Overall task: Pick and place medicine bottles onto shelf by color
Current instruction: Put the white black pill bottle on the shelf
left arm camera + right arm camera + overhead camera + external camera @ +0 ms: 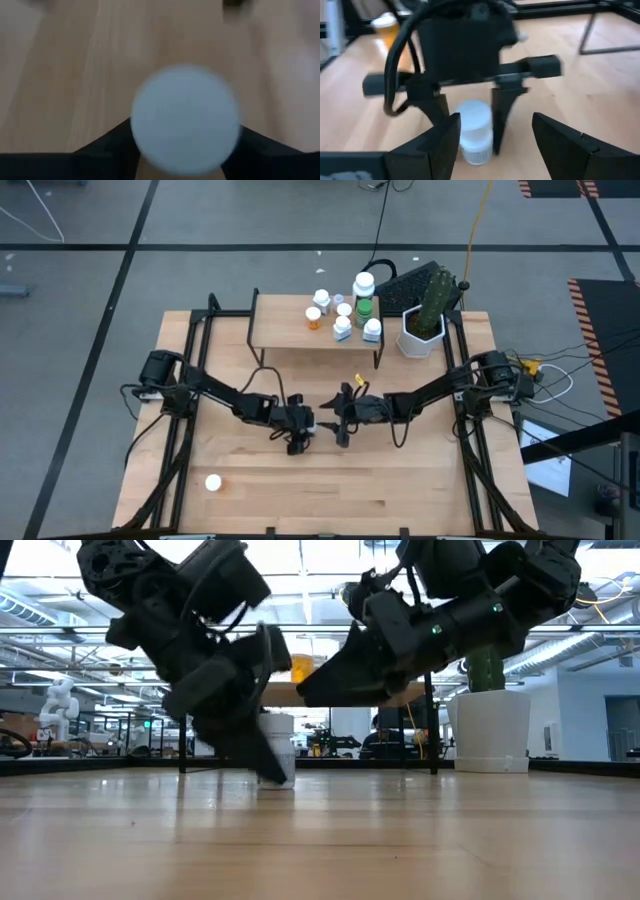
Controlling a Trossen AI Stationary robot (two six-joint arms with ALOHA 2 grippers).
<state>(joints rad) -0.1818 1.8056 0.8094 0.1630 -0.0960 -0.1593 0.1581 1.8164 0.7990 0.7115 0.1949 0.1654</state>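
- Pick step: left gripper (470,107), fingers apart, straddles a standing white medicine bottle (474,131) mid-table, at the shelf's (290,330) 6 o'clock.
- Next: close, lift (right gripper (343,425) waits open opposite).

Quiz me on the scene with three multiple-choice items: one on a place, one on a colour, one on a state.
1. Where is the lone bottle away from both arms?
A. on the shelf
B. front-left of the table
C. beside the cactus planter

2. What colour is the bottle between the left gripper's fingers?
A. orange
B. green
C. white

3. How are the right gripper's fingers?
A. open, empty
B. shut on a bottle
C. shut, empty

Answers: B, the lone bottle stands on the table near its front-left corner; C, the left gripper straddles a white bottle; A, the right gripper shows spread fingers holding nothing.
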